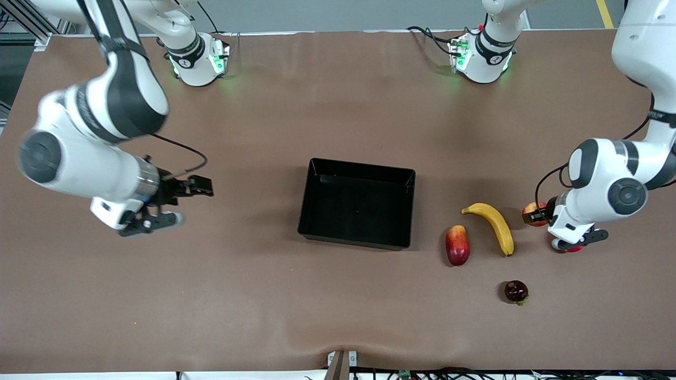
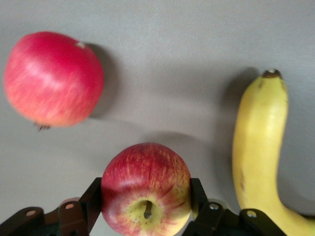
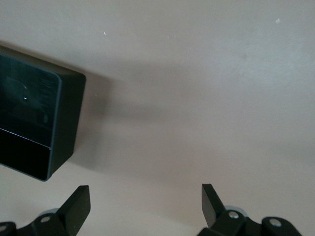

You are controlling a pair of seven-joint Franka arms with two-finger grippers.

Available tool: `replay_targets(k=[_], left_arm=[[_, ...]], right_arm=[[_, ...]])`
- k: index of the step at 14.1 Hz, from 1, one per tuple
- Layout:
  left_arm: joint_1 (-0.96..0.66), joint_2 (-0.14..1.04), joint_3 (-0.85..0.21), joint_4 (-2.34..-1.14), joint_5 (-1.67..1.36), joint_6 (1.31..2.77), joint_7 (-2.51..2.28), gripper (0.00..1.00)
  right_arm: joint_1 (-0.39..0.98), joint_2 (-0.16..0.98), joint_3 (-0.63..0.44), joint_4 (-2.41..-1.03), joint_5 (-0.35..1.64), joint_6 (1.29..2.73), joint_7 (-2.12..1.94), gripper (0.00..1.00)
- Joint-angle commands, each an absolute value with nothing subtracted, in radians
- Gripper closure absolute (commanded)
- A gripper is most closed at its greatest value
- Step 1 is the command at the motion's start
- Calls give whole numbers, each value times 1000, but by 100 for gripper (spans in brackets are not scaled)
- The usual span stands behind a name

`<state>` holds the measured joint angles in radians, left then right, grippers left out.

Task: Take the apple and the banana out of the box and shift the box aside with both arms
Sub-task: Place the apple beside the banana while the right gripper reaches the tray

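Observation:
The small red-and-yellow apple (image 2: 145,189) sits between the two fingers of my left gripper (image 2: 146,196), which is shut on it low over the table. In the front view the apple (image 1: 531,212) and left gripper (image 1: 541,216) are beside the yellow banana (image 1: 494,224), toward the left arm's end of the table. The banana (image 2: 258,147) lies flat on the table. The black box (image 1: 356,203) stands mid-table, with nothing in it. My right gripper (image 1: 185,203) hangs open and holds nothing, over bare table toward the right arm's end from the box (image 3: 59,123); its wrist view shows the right gripper (image 3: 146,201).
An oblong red-yellow fruit (image 1: 457,245) lies between box and banana. A dark red round fruit (image 1: 516,291) sits nearer the front camera. A round red fruit (image 2: 53,78) lies close to the held apple, mostly hidden under the left hand in the front view.

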<state>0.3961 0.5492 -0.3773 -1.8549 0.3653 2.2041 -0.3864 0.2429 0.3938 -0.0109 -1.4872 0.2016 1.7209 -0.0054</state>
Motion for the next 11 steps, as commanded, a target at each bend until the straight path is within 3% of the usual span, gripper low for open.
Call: replay_targets(k=[1, 2, 3, 5, 7, 11], left_arm=[[445, 609, -390, -1855, 406, 2285, -327, 100], [451, 618, -390, -1853, 408, 2302, -313, 100], [453, 617, -390, -1852, 408, 2303, -310, 87], [451, 603, -391, -1848, 408, 2299, -305, 0], [449, 546, -397, -1845, 396, 2283, -304, 0], [451, 405, -475, -1758, 391, 2087, -302, 0]], right_arm=[[329, 449, -18, -1465, 195, 1732, 53, 0], [372, 465, -18, -1466, 195, 1785, 116, 0], [405, 481, -18, -1468, 196, 1848, 191, 0], [486, 532, -18, -1468, 195, 1911, 323, 0], [566, 572, -20, -1468, 187, 1985, 469, 0], [630, 649, -21, -1470, 181, 2049, 568, 0]])
